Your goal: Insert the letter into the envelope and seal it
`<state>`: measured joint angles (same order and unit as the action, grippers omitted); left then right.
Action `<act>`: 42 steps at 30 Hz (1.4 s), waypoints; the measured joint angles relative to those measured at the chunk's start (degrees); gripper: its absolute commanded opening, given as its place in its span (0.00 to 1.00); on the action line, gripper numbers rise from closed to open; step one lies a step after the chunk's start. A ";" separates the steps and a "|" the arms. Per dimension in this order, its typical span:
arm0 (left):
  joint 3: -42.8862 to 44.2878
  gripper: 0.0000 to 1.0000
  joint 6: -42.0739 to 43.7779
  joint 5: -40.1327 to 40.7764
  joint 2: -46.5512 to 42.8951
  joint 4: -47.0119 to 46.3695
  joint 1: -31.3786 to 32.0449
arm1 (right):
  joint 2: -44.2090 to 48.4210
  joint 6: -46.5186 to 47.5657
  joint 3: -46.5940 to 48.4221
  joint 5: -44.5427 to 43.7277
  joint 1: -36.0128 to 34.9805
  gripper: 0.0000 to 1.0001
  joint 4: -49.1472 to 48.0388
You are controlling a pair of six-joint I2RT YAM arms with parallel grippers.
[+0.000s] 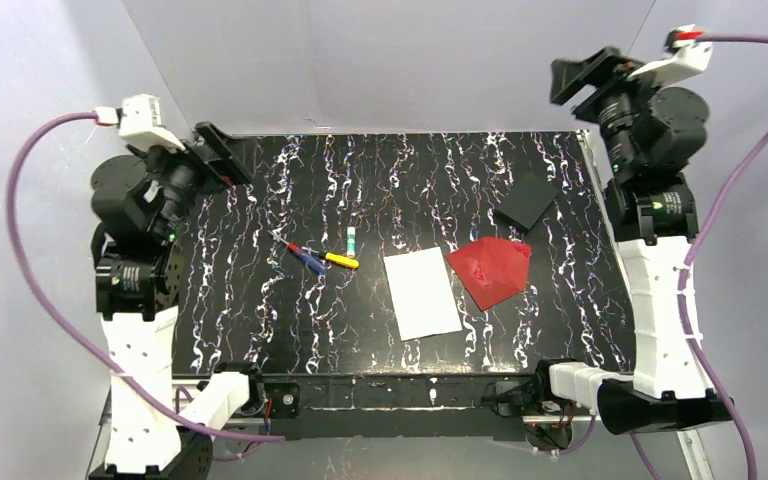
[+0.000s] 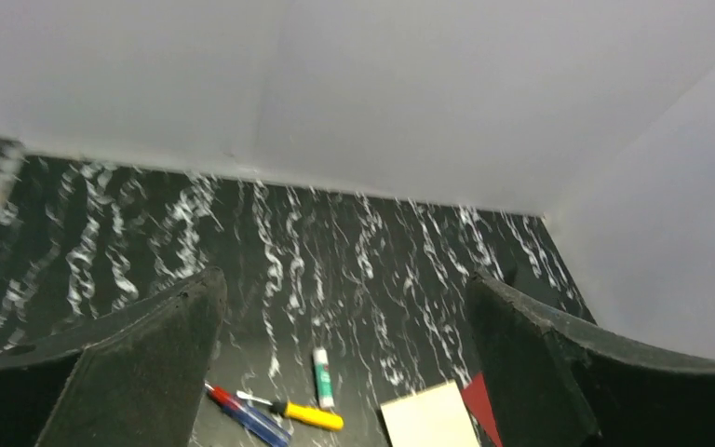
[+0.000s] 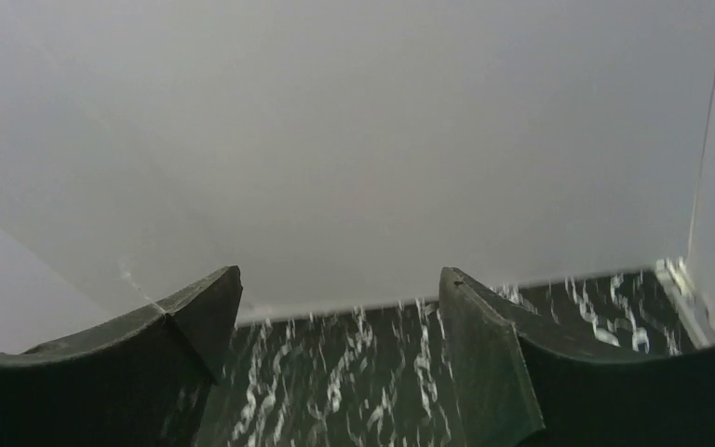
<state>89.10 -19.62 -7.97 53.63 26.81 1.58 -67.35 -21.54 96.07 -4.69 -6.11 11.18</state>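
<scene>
The letter [image 1: 422,293] lies flat on the counter [image 1: 260,300], all edges unobstructed. The envelope [image 1: 491,268] lies just right of it. Raised well left of the letter, the left tool [image 1: 222,152] stands wide and empty; the right tool [image 1: 585,75], well right, likewise.

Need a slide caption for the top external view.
Both arms raised, left gripper and right gripper clear of the table; letter lies beside the envelope, neither held.

The top view looks steeply down from above and behind over the whole worktop [image 1: 260,320]. The left wrist view looks forward and low past the left claw [image 2: 344,284], sharing the letter [image 2: 428,414] at its bottom edge. The right wrist view, past the right claw [image 3: 340,275], faces mostly wall [image 3: 335,140].
</scene>
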 measured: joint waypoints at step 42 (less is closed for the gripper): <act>-50.47 0.98 -18.49 -16.98 7.56 -8.20 11.04 | -22.93 -4.79 -48.04 22.18 -14.16 0.66 -1.64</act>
<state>38.63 -38.11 -24.95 61.19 18.61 12.62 -90.28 -26.33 48.03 17.50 -20.27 9.54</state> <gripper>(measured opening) 0.983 0.708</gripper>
